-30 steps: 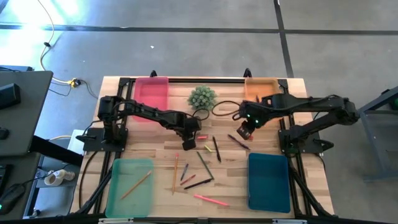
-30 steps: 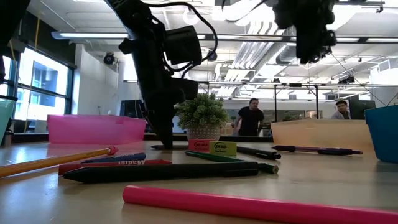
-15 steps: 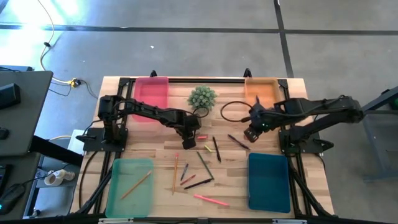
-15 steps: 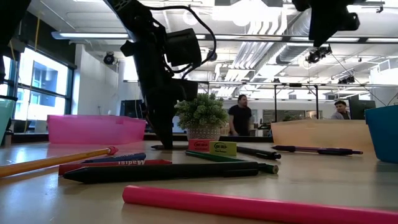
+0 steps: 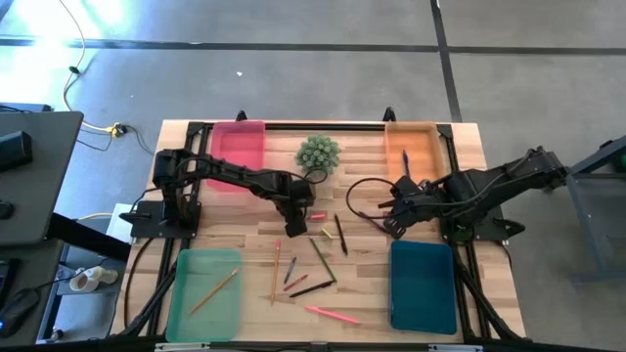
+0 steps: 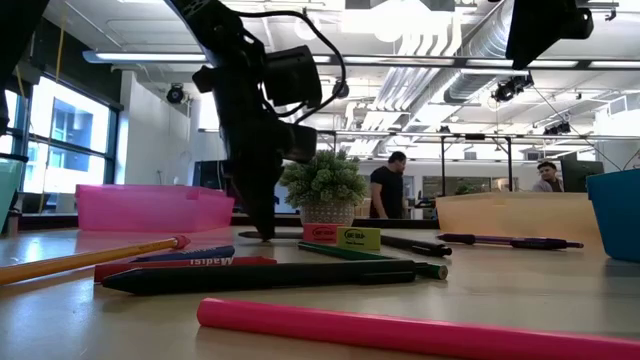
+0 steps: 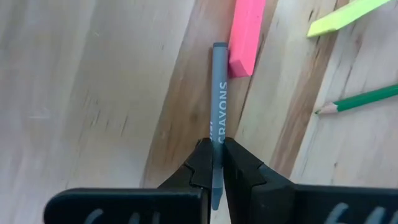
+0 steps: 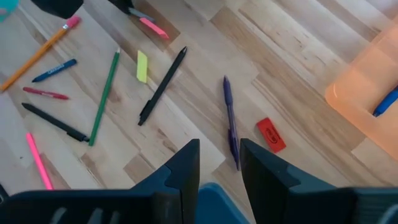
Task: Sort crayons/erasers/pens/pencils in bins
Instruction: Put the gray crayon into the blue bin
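Observation:
My left gripper points down at the table's middle, shut on a grey-blue crayon printed "CRAYONS". The crayon's free end is beside a pink eraser. My right gripper is open and empty above a purple pen and a red eraser, over the teal bin's far edge. The pink bin and orange bin stand at the far edge. The green bin holds an orange pencil. My left gripper pinches the crayon's near part between its two fingertips. The fingers come from above and lie along the crayon, which sticks out ahead of them toward the table. Whether its free end touches the wood, I cannot tell.
A small potted plant stands at the far middle. A black pen, a green pencil, a yellow eraser and more sticks lie loose on the table's middle. A pink pencil lies near the front edge. People walk in the room behind.
My right gripper has gone from beside the orange bin toward the table's near edge, and its arm has folded back toward the right edge. In the low view it has risen toward the picture's top.

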You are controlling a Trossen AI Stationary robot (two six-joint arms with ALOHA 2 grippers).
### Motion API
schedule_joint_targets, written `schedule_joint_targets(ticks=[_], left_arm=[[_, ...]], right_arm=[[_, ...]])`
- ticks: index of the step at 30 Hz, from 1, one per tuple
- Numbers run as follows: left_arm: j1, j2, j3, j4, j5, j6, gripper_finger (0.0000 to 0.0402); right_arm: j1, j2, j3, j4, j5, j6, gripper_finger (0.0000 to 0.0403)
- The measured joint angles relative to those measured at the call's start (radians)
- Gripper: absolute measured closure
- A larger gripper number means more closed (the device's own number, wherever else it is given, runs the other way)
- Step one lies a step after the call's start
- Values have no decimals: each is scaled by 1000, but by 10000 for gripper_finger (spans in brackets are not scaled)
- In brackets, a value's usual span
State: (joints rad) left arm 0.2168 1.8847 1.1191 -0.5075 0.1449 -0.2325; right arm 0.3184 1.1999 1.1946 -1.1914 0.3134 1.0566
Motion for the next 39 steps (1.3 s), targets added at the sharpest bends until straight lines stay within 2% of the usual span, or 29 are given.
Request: schedule_joint_targets(ticks=[14, 23, 30, 39], left_arm=[[22, -5, 2, -16, 5, -26, 396], [40, -90, 4, -15, 8, -26, 396], [35, -203, 4, 21, 10, -52, 396], [4, -333, 5, 220, 11, -90, 396]], right_arm=[[3, -1, 0, 72, 2, -2, 297], [3, -1, 0, 93, 2, -8, 297], [2, -1, 0, 201, 4, -118, 297], [3, -1, 0, 404, 33, -344, 297]])
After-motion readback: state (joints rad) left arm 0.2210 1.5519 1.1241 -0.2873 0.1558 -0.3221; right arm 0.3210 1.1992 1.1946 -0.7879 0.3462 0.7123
